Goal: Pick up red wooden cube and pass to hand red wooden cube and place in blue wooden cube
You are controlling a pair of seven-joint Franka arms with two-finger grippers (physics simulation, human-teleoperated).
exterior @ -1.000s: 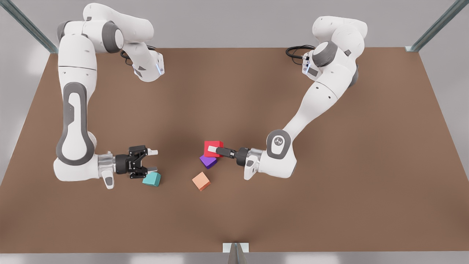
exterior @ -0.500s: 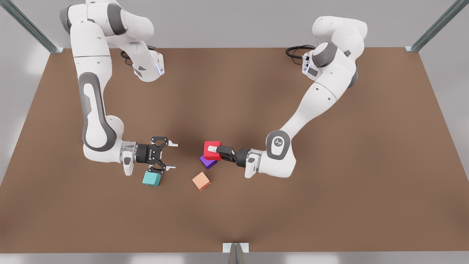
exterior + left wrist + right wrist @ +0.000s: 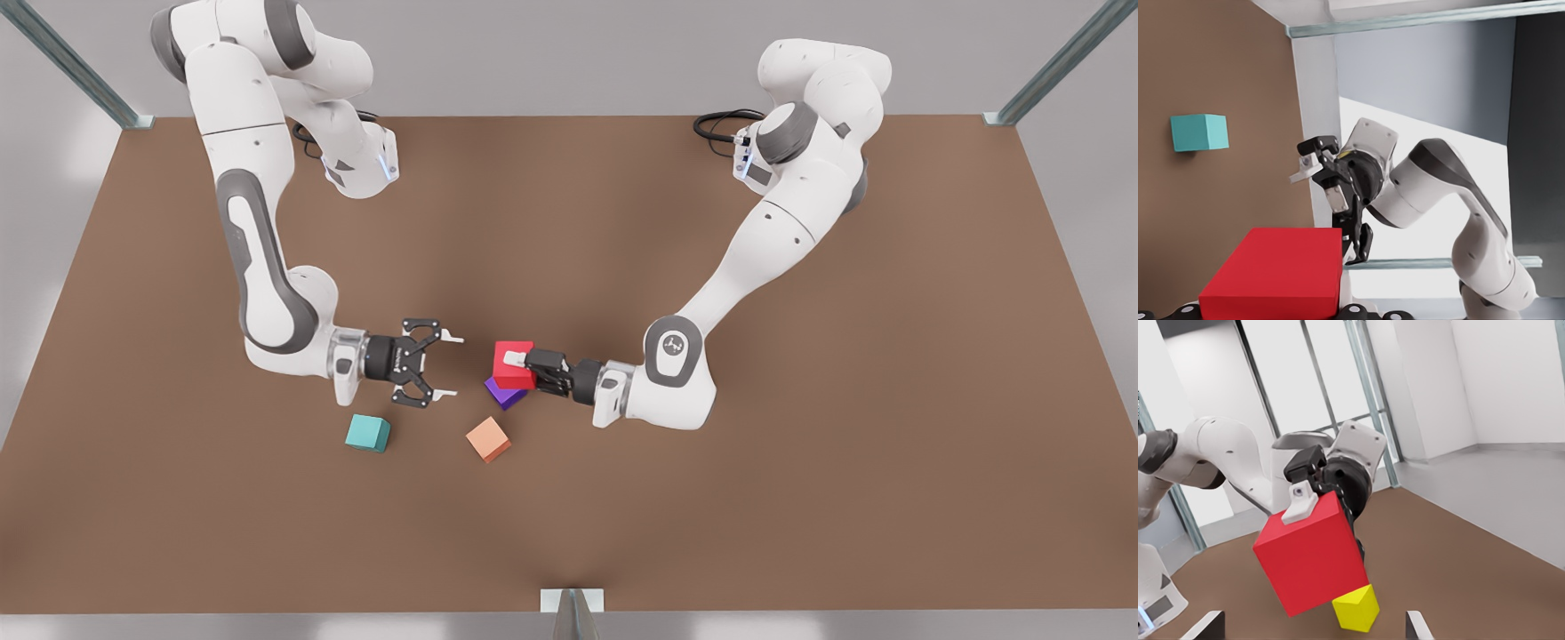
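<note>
The red wooden cube hangs above the table near the middle, with my left gripper shut on it from the front view's right. It looms close in the left wrist view and also appears in the right wrist view, where one white fingertip pad presses on it. My right gripper is open, level with the cube, a short gap to its left in the front view, pointing at it. The blue wooden cube, teal, rests on the table below and left of the right gripper.
A purple cube lies partly under the held red cube, and a salmon-orange cube sits just in front of it. In the right wrist view a yellow cube shows beneath the red one. The brown table stretches wide around them.
My right gripper has swung from beside the teal cube toward the front view's right, closing on the red cube while staying open. The left gripper and red cube barely moved.
</note>
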